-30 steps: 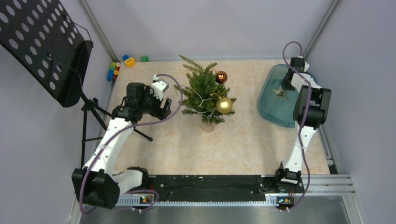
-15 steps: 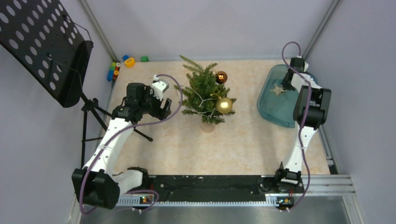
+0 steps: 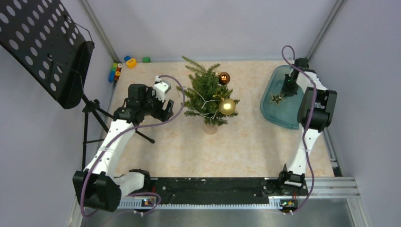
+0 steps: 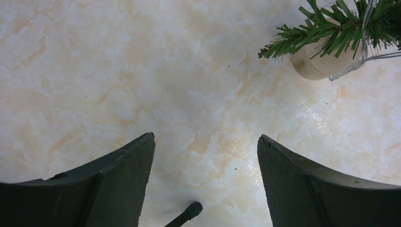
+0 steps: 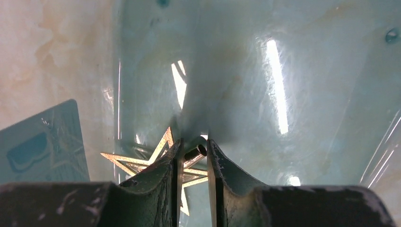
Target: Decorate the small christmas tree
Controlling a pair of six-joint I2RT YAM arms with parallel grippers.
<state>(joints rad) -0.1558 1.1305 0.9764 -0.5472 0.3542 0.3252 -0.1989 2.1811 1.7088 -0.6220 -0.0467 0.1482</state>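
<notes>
The small christmas tree [image 3: 206, 92] stands upright mid-table on its pale wooden base [image 3: 210, 128], carrying a gold ball [image 3: 227, 106], a dark red ball [image 3: 224, 78] and a thin white wire. Its lowest branches [image 4: 331, 28] and base [image 4: 317, 66] show at the top right of the left wrist view. My left gripper [image 3: 165, 106] [image 4: 205, 137] hovers open and empty left of the tree. My right gripper [image 3: 287, 87] [image 5: 194, 144] is inside the teal tray [image 3: 279, 116], its jaws opening around the small tube of a gold star [image 3: 275, 98] [image 5: 137, 158].
A black perforated music stand [image 3: 47, 47] rises at the left, and one tripod leg [image 3: 142, 135] reaches onto the table beneath my left arm, its tip [image 4: 187, 213] under the fingers. Small coloured blocks [image 3: 124, 64] lie at the back left corner. Walls close off the back and right.
The gold star has shifted toward the near left of the tray, and my right gripper has moved that way with it. The left arm and the tree are unchanged.
</notes>
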